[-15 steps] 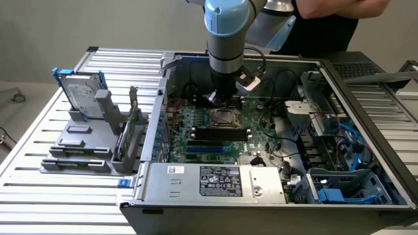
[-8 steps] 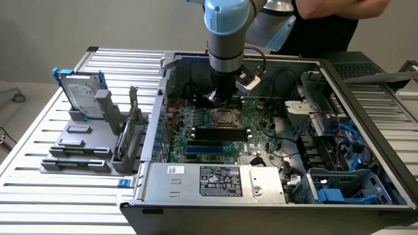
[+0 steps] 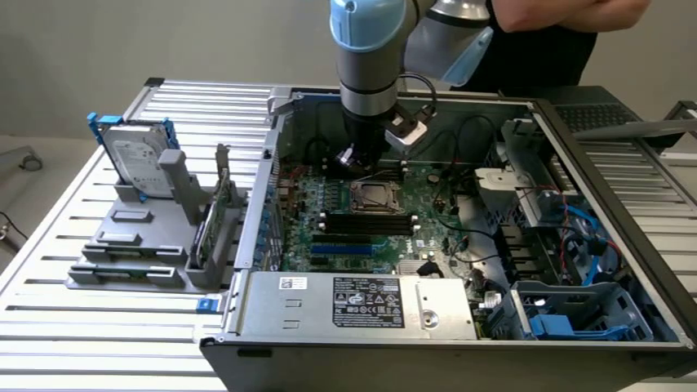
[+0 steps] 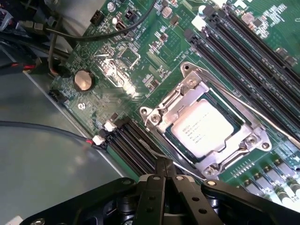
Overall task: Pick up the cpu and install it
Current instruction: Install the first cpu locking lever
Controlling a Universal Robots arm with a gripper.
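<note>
**One cpu in its socket, pincer shut and empty**

Most of the job looks done. The cpu [image 4: 204, 129] lies flat in the socket [image 4: 180, 105] on the motherboard [image 4: 122, 61], with its pale printed metal face up and the socket's metal frame sitting round its edges. You will find it between two banks of memory slots [image 4: 243, 51], inside the open computer case [image 3: 326, 359] on the slatted counter [image 3: 109, 343].

Your pincer [image 4: 164, 164] is closed, with its fingertips pressed together and nothing between them. It hangs just beside a corner of the socket, above the board and clear of the cpu. In the exterior view the arm reaches down into the case and the pincer tip sits near the socket.

Judging by how things lie, you can count the pick-up and the placing as finished. The open question is the locking. A thin lever wire runs along the side of the socket, and you cannot tell from here whether it is latched down.

The hard drive [image 3: 136, 155] stands upright in its grey holder at the exterior view's left, well apart from the work
</note>
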